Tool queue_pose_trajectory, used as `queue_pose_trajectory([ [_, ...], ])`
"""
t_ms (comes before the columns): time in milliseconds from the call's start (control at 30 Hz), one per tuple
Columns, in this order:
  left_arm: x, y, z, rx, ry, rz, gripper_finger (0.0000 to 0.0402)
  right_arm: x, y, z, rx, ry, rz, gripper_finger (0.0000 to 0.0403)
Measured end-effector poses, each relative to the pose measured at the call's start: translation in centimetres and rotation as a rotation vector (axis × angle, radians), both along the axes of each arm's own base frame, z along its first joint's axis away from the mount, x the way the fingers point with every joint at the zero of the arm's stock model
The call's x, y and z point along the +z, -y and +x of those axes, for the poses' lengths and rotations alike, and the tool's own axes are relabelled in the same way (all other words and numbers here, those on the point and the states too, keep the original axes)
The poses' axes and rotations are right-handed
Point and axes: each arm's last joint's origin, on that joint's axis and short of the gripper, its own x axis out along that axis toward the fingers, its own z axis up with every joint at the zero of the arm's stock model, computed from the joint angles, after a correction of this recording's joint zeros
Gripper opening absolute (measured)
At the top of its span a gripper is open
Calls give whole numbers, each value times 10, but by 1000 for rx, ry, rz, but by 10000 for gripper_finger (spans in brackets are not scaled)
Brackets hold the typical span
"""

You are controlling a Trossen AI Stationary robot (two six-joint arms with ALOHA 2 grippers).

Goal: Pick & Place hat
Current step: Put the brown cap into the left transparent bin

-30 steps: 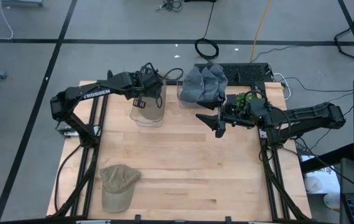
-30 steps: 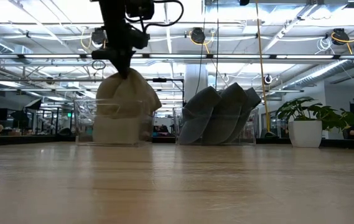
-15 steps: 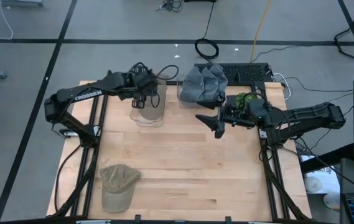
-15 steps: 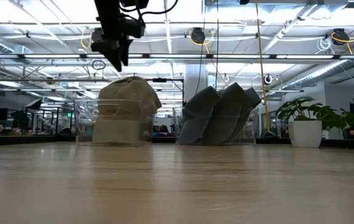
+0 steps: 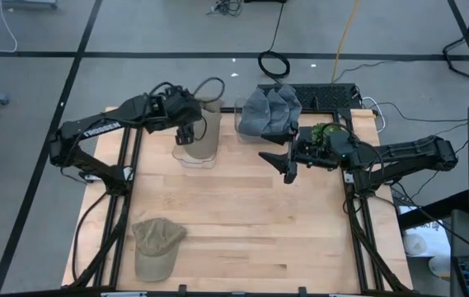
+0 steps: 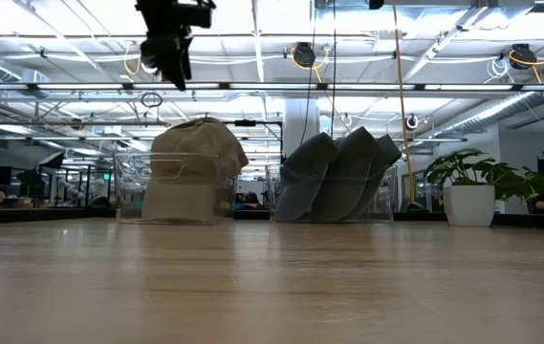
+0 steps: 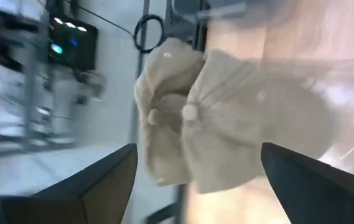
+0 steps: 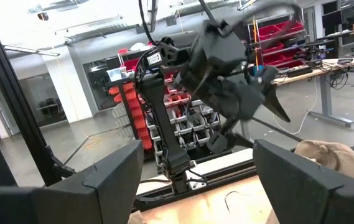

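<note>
Two tan hats sit upright side by side in a clear bin at the far left of the table, crowns up, rising above its rim. My left gripper hangs open above them, holding nothing; the left wrist view looks down on them between its spread fingers. Another tan hat lies flat on the table at the near left. My right gripper stands open above the table's middle, to the right of the bin, with nothing between its fingers.
A second clear bin with grey hats stands at the far middle, right of the tan hats' bin. Bare wooden table lies between the bins and the near edge. A potted plant stands at the far right of the table.
My left gripper has opened and let go of the tan hat's crown, then risen clear of the bin, rolling as it went. The hat, pinched into a peak before, has settled into the bin with a rounded crown.
</note>
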Motion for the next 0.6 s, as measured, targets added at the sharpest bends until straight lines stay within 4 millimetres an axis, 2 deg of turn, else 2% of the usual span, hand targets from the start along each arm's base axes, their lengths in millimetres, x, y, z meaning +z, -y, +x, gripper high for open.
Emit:
queue_pose_trajectory([
  [100,6,4,-9,91,146,-126,351,0,0,0,1,-1,0,288],
  [233,24,10,-27,153,349,-255,351,0,0,0,2,-1,0,288],
  [600,70,45,-92,125,695,-446,351,0,0,0,2,-2,0,288],
])
